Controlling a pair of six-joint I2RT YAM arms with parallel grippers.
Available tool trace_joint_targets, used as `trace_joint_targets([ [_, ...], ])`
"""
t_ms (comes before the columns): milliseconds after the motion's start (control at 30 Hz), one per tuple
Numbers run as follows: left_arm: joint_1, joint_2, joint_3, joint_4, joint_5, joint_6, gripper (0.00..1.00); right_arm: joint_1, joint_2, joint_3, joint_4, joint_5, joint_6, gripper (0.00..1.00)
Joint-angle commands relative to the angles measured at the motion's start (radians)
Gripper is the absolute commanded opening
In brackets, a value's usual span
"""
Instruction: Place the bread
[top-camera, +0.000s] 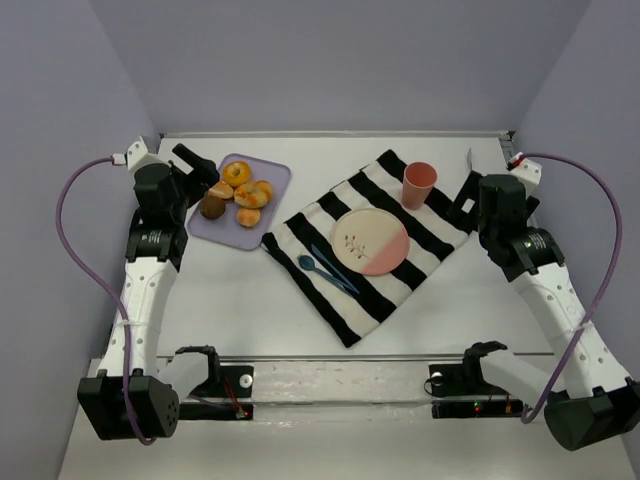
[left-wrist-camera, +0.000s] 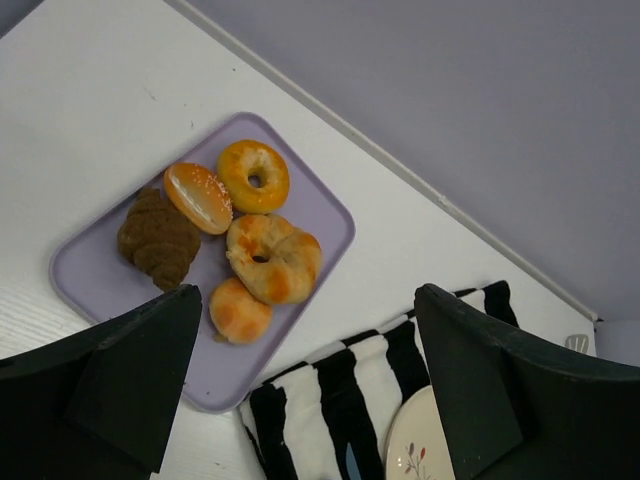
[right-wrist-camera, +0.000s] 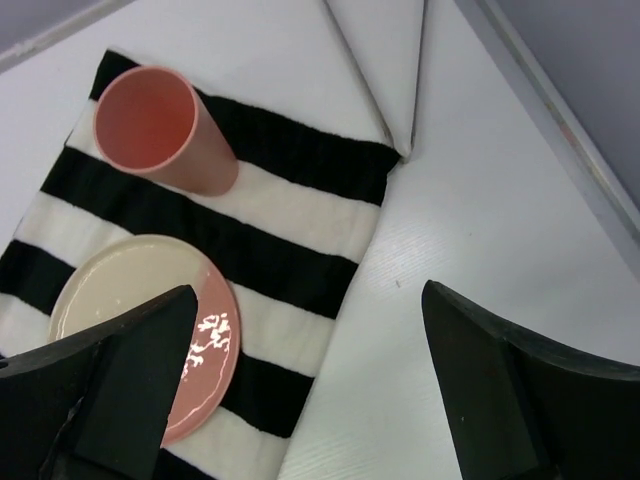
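Lavender tray carried the bread (left-wrist-camera: 238, 310), unpicked, at its near edge; the left gripper (left-wrist-camera: 305, 320), gaping empty like the right gripper (right-wrist-camera: 308, 300), likely had to descend onto it.

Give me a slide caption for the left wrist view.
Open left pincer frames a lavender tray holding the bun, a bagel, a croissant and two rolls; striped cloth alongside.

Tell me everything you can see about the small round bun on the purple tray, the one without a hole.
The bun is small, round and golden-orange, with a slightly glossy, browned top and no hole. It looks like soft baked bread. It lies whole and flat on the lavender tray, near the edge closest to the striped cloth. The larger knotted pastry sits right beside it, possibly touching. Nothing else is in contact with it.
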Motion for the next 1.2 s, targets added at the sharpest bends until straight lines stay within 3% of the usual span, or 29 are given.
trace_joint_targets([
  [0, -0.003, 0.026, 0.068, 0.060, 0.003, 0.012, 0.99, 0.000, 0.023, 0.094, 0.086, 0.136, -0.039, 1.00],
  [133, -0.003, 0.073, 0.102, 0.077, -0.002, 0.041, 0.99, -0.042, 0.095, 0.106, 0.122, 0.173, 0.003, 1.00],
  [267, -0.003, 0.101, 0.114, 0.097, -0.009, 0.043, 0.99, -0.283, 0.239, 0.189, 0.125, -0.091, -0.009, 1.00],
  [467, -0.003, 0.120, 0.059, 0.161, 0.024, 0.066, 0.99, -0.403, 0.539, 0.367, 0.126, -0.287, -0.128, 1.00],
  [767, -0.003, 0.112, 0.004, 0.178, 0.009, 0.089, 0.99, -0.455, 0.998, 0.689, 0.103, -0.300, -0.204, 0.92],
  [1167, -0.003, 0.115, -0.028, 0.180, -0.020, 0.104, 0.99, -0.549, 1.314, 0.980, 0.071, -0.326, -0.256, 0.88],
])
